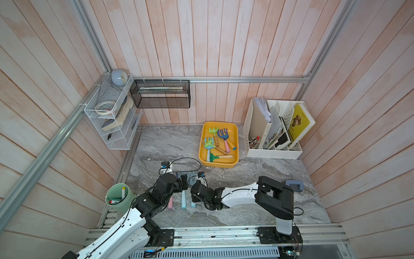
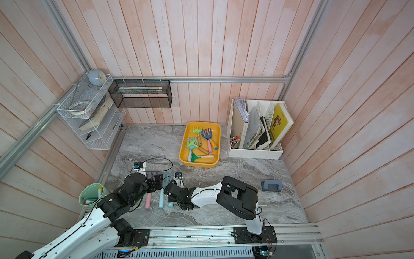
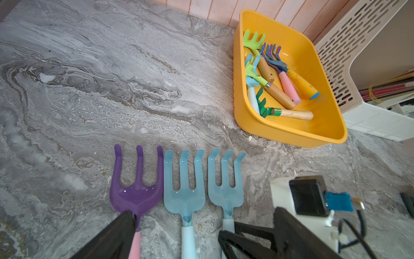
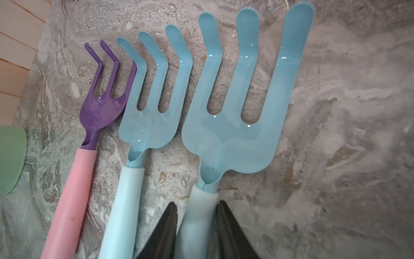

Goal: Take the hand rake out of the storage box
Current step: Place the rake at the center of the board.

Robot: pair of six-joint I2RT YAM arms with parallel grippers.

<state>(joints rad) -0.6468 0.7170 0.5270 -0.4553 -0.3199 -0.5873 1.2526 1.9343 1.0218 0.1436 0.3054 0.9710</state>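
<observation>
my right jaws: nearly closed, one fingertip on each side of the pale handle of the outer blue rake, against it or just off it. Can't tell whether that's a real pinch. That rake lies flat on the counter.

my left jaws: spread fully wide, holding nothing. In the left wrist view one tip sits over the neck of the purple rake; can't tell if it touches.

On the counter: 3 rakes in a row, heads edge to edge, handles toward my base.
- 1 purple head, pink handle
- 2 light blue heads, pale blue handles: the outer one and the middle blue rake
- each head glossy, with a flat palm and 3 tines bent near the tips; handles round and matte

The storage box is on the far side of the counter by the plank wall, just beside the white perforated file organizer, well apart from both jaws. It is yellow-orange plastic, shallow, rectangular, with rounded corners and low smooth walls.

In it: 6 hand rakes, piled and crossing.
- 3 wooden handles: two lime-green heads, one dark green
- 1 pink handle, purple head
- 1 yellow handle with a blue end cap, blue head
- 1 pale blue handle, light blue head

Counter surface: grey, veined, marble-look.
</observation>
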